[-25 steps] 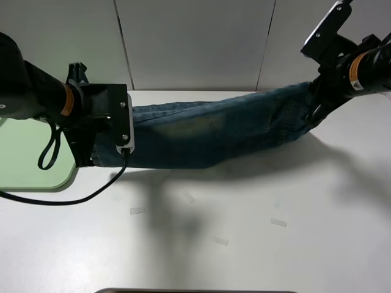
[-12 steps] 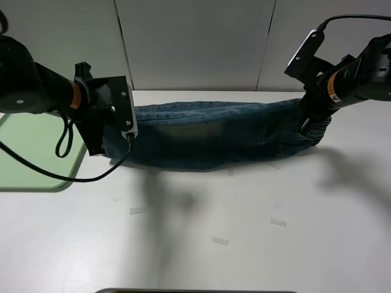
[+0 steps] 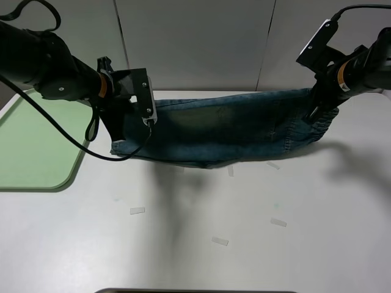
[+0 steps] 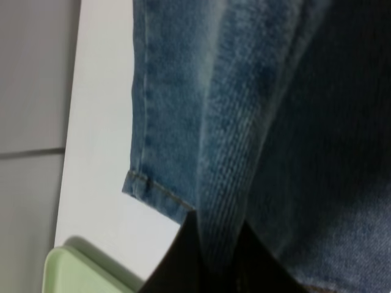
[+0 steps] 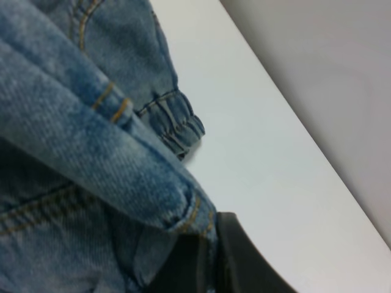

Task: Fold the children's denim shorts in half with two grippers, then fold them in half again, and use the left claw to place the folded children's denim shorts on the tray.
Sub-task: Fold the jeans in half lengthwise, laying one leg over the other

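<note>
The children's denim shorts hang stretched between my two grippers over the far half of the white table, their lower edge resting on the tabletop. My left gripper is shut on the left end, by the leg hem; the left wrist view shows the denim pinched between the dark fingers. My right gripper is shut on the right end at the gathered waistband, where the cloth is clamped in black fingers. The pale green tray lies at the table's left edge.
Several small strips of clear tape lie on the near part of the table. A grey panelled wall stands right behind the table's far edge. Black cables loop down from the left arm.
The left gripper carried its end of the shorts away from the camera and moved right, away from the tray. The shorts' lower edge now lies further back on the table.
</note>
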`<action>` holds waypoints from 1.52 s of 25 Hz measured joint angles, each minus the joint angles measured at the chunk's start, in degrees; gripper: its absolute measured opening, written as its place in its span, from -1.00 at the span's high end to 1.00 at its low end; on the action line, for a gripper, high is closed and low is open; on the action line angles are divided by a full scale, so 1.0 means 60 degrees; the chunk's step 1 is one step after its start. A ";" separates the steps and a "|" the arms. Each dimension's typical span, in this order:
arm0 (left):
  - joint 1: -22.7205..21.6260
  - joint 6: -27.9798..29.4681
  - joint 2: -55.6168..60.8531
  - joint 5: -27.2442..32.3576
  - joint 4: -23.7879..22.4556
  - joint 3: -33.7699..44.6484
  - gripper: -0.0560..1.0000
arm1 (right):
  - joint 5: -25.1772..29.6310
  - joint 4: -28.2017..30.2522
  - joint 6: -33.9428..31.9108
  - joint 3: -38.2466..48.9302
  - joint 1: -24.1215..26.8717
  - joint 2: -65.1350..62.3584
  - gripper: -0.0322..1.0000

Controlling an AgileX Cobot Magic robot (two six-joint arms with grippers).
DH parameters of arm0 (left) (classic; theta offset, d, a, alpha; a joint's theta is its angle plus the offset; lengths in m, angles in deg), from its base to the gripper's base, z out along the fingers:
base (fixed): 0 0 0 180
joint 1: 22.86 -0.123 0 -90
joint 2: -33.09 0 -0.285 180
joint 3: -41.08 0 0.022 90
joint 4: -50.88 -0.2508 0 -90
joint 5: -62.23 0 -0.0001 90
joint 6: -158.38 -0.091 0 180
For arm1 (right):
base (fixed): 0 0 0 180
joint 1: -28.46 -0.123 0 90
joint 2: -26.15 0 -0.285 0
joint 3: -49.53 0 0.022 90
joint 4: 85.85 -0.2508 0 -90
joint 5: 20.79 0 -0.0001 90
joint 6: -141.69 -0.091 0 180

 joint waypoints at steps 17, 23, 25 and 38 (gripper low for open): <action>-0.0570 -0.0009 -0.0233 -0.0669 0.0021 -0.0056 0.84 | -0.0767 0.0648 0.0748 -0.0274 0.0352 0.1401 0.99; -0.0909 -0.0613 -0.0252 -0.1298 -0.0002 -0.0056 0.84 | -0.0617 0.0498 0.0802 -0.1323 0.0352 0.1970 0.99; -0.1057 -0.0773 -0.0252 -0.1626 -0.0010 -0.0056 0.84 | -0.0617 0.0491 0.0802 -0.1649 0.0352 0.2102 0.99; -0.1300 -0.0869 -0.1318 -0.2153 0.0050 -0.0617 0.77 | -0.0675 0.0968 0.0894 -0.2109 0.0352 0.2813 0.99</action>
